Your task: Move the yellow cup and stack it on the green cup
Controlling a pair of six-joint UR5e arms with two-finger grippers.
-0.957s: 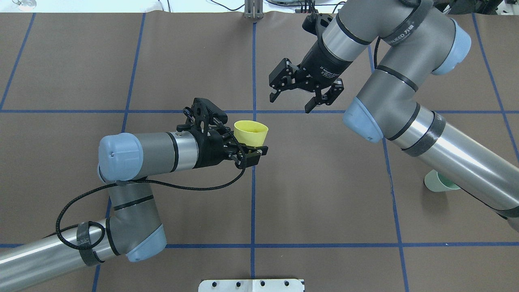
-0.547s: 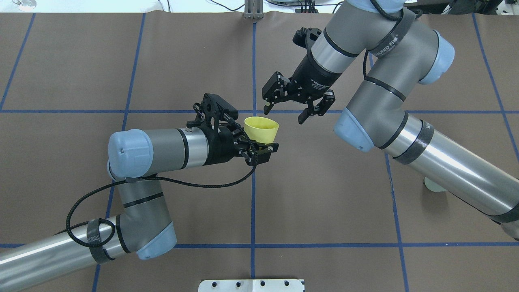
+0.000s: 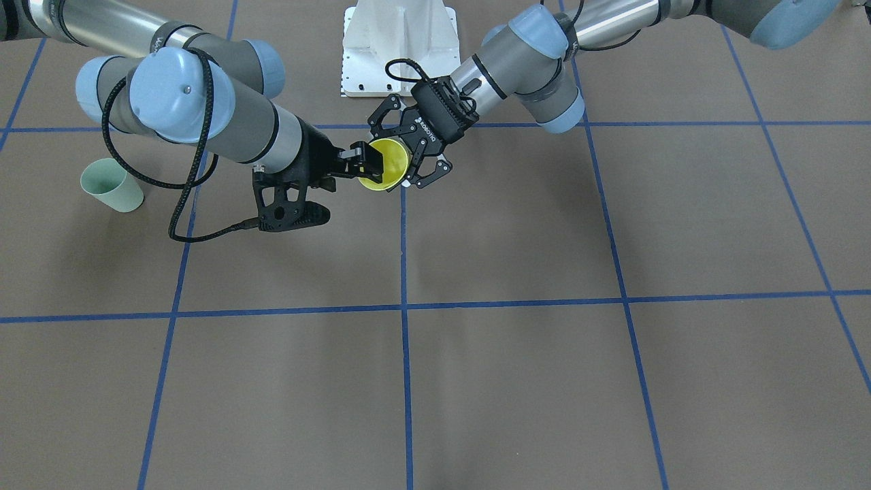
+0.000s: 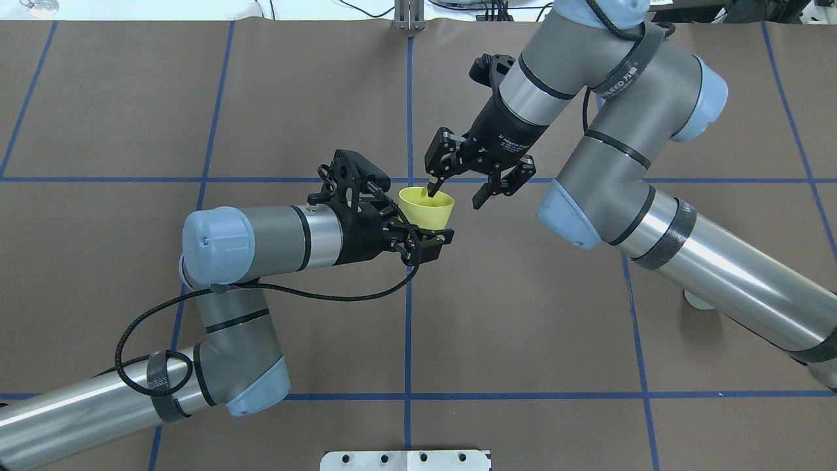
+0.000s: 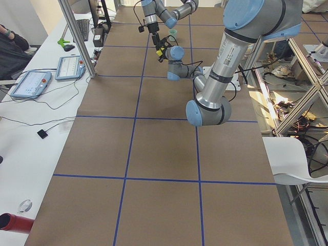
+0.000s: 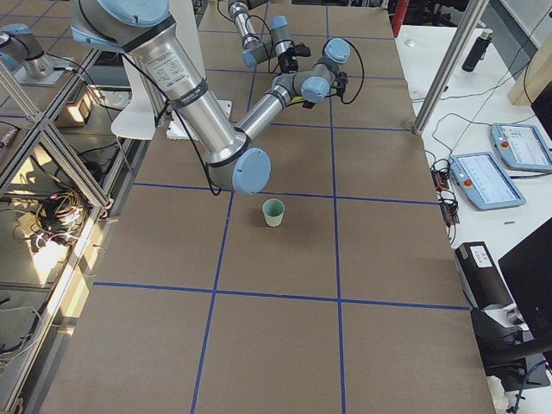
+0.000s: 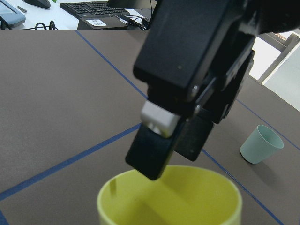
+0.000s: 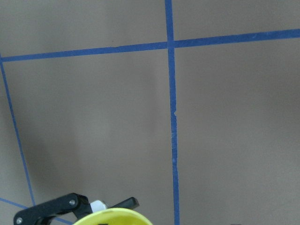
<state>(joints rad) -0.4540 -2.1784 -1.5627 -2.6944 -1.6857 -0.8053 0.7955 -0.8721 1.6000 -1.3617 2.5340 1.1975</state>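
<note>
My left gripper (image 4: pixel 428 227) is shut on the lower body of the yellow cup (image 4: pixel 427 205) and holds it tilted above the table's centre line. My right gripper (image 4: pixel 456 195) is open at the cup's rim: one finger dips inside the cup and the other stands outside it to the right. The left wrist view shows that finger (image 7: pixel 154 157) over the yellow cup (image 7: pixel 168 199). In the front-facing view the cup (image 3: pixel 386 163) sits between both grippers. The green cup (image 3: pixel 111 185) stands upright on the table far to my right, mostly hidden under my right arm in the overhead view (image 4: pixel 697 301).
The brown mat (image 4: pixel 523 314) carries blue tape lines. A white base plate (image 4: pixel 405 459) lies at the near edge. Tablets and cables sit on the operators' bench (image 6: pixel 483 177) beyond the table. A metal post (image 4: pixel 409 16) stands at the far edge.
My left arm carried the yellow cup right and forward. My right gripper came down and left, still open, until one finger reached inside the cup's rim.
</note>
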